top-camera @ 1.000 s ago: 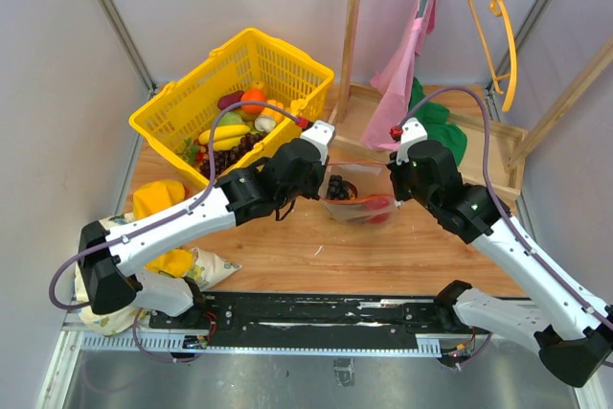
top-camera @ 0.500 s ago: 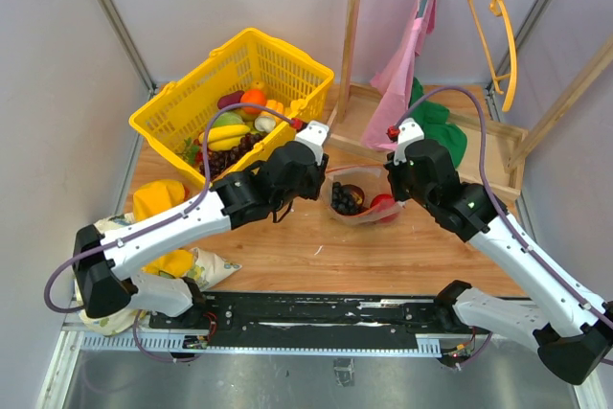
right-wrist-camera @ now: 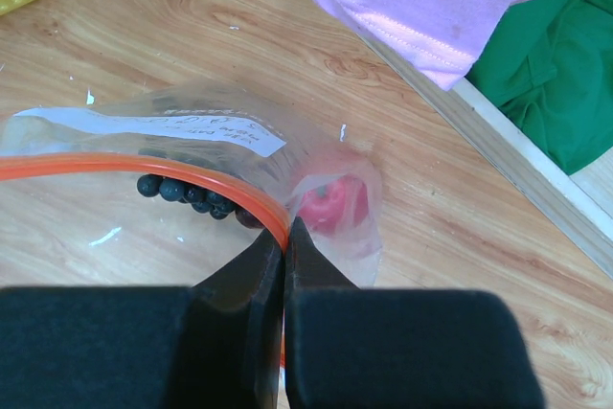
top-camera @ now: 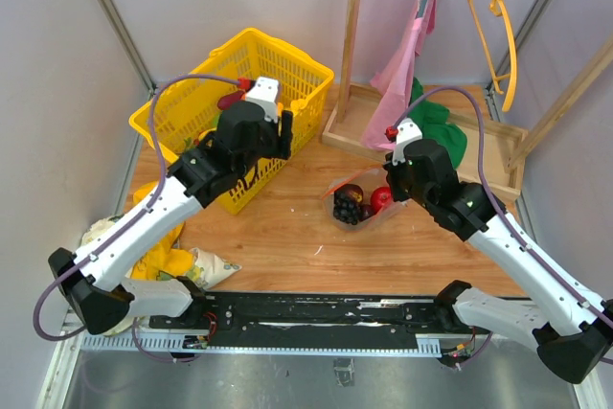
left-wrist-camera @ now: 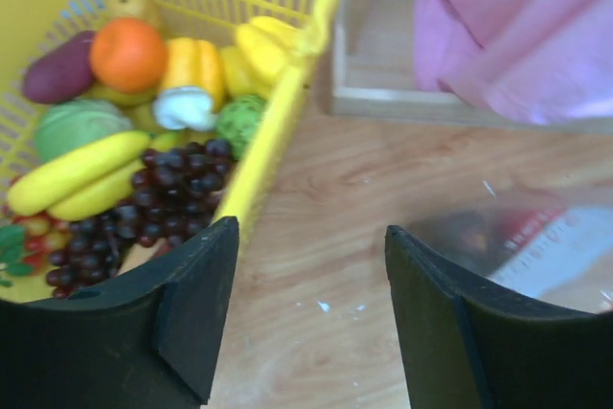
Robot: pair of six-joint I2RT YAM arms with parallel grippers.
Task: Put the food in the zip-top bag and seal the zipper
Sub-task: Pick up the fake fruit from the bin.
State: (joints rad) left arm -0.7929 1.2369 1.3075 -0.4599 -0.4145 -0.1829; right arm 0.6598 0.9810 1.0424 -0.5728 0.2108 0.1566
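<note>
The zip-top bag [top-camera: 359, 200] lies on the wooden table with dark grapes [top-camera: 347, 204] and a red apple [top-camera: 380, 199] inside. My right gripper [top-camera: 391, 182] is shut on the zipper [right-wrist-camera: 144, 170], the red strip, at the bag's right end [right-wrist-camera: 285, 227]. The grapes [right-wrist-camera: 187, 193], apple [right-wrist-camera: 330, 206] and white label [right-wrist-camera: 163, 126] show through the plastic. My left gripper [top-camera: 284, 136] hangs open and empty over the yellow basket's right rim [left-wrist-camera: 287, 112]. More food fills the basket: orange [left-wrist-camera: 127, 53], bananas [left-wrist-camera: 72, 174], grapes [left-wrist-camera: 177, 198], pepper [left-wrist-camera: 192, 69].
A wooden rack [top-camera: 350, 35] stands behind the bag, with pink cloth [top-camera: 412, 55], green cloth [top-camera: 441, 126] and an orange hanger [top-camera: 498, 26]. A yellow-patterned cloth bundle [top-camera: 168, 261] lies by the left arm's base.
My left gripper opened, left the grapes in the bag and swung back left to the basket. The right gripper kept its grip on the zipper.
</note>
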